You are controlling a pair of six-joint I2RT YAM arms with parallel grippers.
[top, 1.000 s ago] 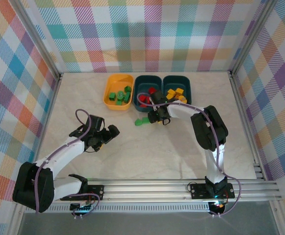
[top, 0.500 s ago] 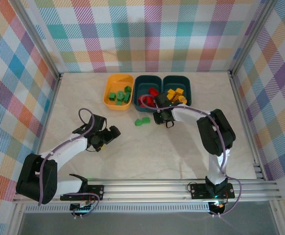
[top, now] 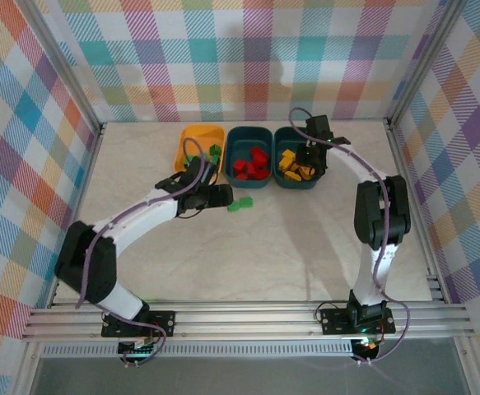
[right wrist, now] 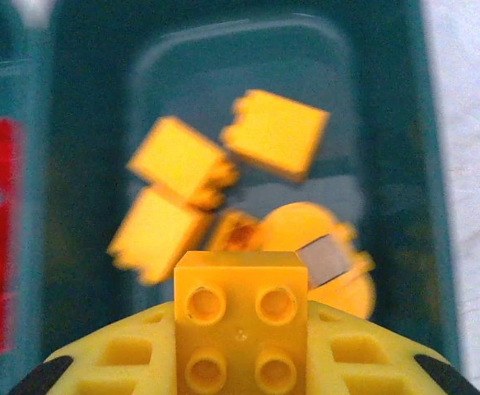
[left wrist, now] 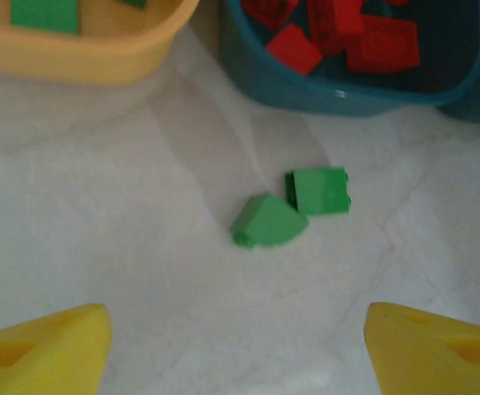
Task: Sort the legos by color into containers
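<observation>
Two green legos (left wrist: 268, 220) (left wrist: 318, 189) lie touching on the table just in front of the tubs, and show as a green pair (top: 240, 203) in the top view. My left gripper (left wrist: 240, 354) (top: 226, 197) stands open just short of them, nothing between its yellow fingertips (left wrist: 50, 346). My right gripper (right wrist: 241, 362) (top: 309, 152) is shut on a yellow lego (right wrist: 241, 317), held over the right teal container (right wrist: 437, 164) (top: 297, 186) with several yellow legos (right wrist: 182, 160) inside. The middle teal container (top: 250, 129) (left wrist: 347, 90) holds red legos (left wrist: 347, 41). The orange-yellow container (top: 192, 129) (left wrist: 83, 58) holds green ones.
The three tubs stand side by side along the back of the pale marbled table (top: 264, 247). Plaid walls close in the back and both sides. A metal rail (top: 248, 317) runs along the near edge by the arm bases.
My left arm swung from the near left up to the two green legos, its jaws narrowing a little. My right gripper shut on a yellow lego and carried it to the right teal tub.
</observation>
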